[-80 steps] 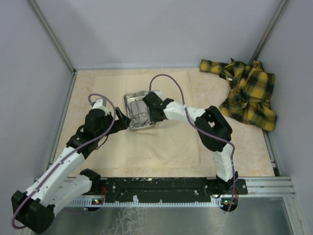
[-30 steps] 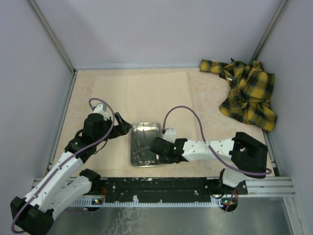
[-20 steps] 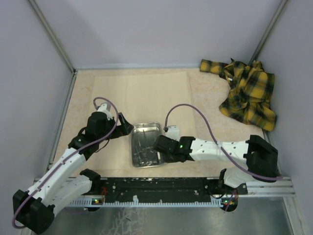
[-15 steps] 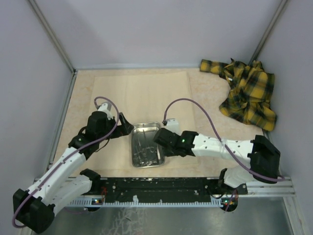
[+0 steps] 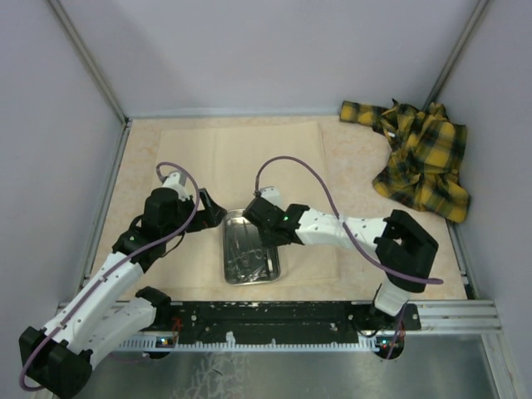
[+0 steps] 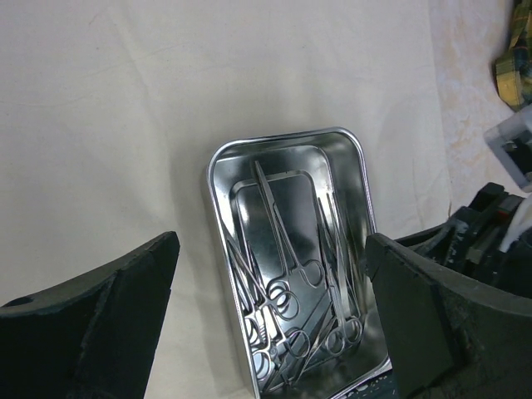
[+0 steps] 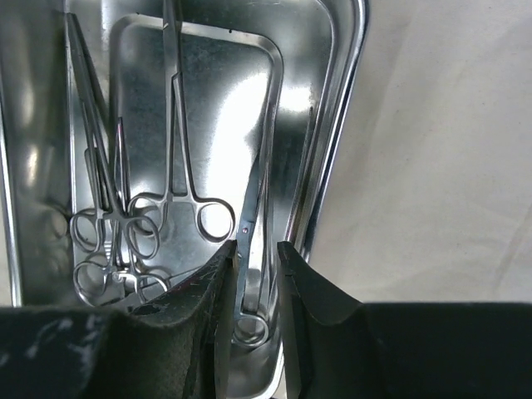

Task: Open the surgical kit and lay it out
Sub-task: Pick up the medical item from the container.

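Surgical kit (image 5: 249,259): on the table (image 5: 357,166), toward its near edge. The cloth wrap (image 5: 249,158) is spread flat, the steel tray (image 6: 283,143) sits on its near part, & the tools are all in the tray. None laid out yet.
Way it lies: one forceps (image 7: 256,199) lies by the tray's right wall. Its long line runs the same way the right claw (image 7: 253,248) points. Rings are at the claw's end, thin tips point away.
Right claw: at the tray, fingers by that forceps, w/ a very small gap. It's not pinching the forceps, but can't tell if it's around it or still above it.
Left claw (image 6: 273,241): spread wide, holds nothing. It hangs just beside the tray's far left corner, apart from the tools.
Nearer claw: the right one, by a lot.
Tray's long side: runs from the near edge toward the far one, a bit slanted.
Next move (a guess): go down if it's still above, squeeze, lift straight up, put the forceps on bare wrap.
Watch out: the thin tool could slip or drag its neighbours along.
Counts: 1 wrap, 1 tray, 2 claws. Tools: at least 5 w/ ring handles, prob. more, but they're tangled so can't count for sure.
Other stuff: 1 yellow & black plaid cloth (image 5: 420,158), far right corner, well apart from the kit.
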Motion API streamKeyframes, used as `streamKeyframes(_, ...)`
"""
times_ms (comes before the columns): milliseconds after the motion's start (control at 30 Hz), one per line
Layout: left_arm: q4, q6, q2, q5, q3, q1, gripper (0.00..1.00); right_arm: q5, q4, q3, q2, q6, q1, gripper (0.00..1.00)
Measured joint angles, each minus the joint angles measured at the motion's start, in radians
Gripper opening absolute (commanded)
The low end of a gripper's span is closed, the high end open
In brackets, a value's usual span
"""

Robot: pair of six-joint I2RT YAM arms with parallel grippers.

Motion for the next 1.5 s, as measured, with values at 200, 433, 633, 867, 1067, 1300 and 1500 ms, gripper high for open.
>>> streamKeyframes(200,0.001,-0.001,0.0,0.0,0.0,0.0,0.99,-0.011,0.002,0.047,0.098,-0.022,-0.001,0.25)
streamKeyframes(433,0.005,-0.009,-0.016,0.0,-0.002,0.0,0.99,-0.002,-0.005,0.09,0.162,-0.022,-0.005,0.23)
streamKeyframes(633,0.012,-0.015,-0.024,0.0,-0.005,0.0,0.99,0.025,-0.015,0.1,0.201,-0.022,-0.005,0.22)
streamKeyframes(867,0.015,-0.019,-0.024,0.002,-0.009,0.0,0.99,0.039,-0.02,0.1,0.212,-0.022,-0.006,0.11)
streamKeyframes(1067,0.02,-0.021,-0.024,0.003,-0.015,0.0,0.99,0.039,-0.018,0.1,0.212,-0.022,-0.015,0.0)
streamKeyframes(1300,0.022,-0.023,-0.022,0.017,-0.019,0.0,0.99,0.036,-0.005,0.1,0.211,-0.031,-0.018,0.0)
streamKeyframes(1500,0.021,-0.023,-0.022,0.029,-0.019,0.0,0.99,0.029,-0.003,0.099,0.145,-0.04,-0.018,0.0)
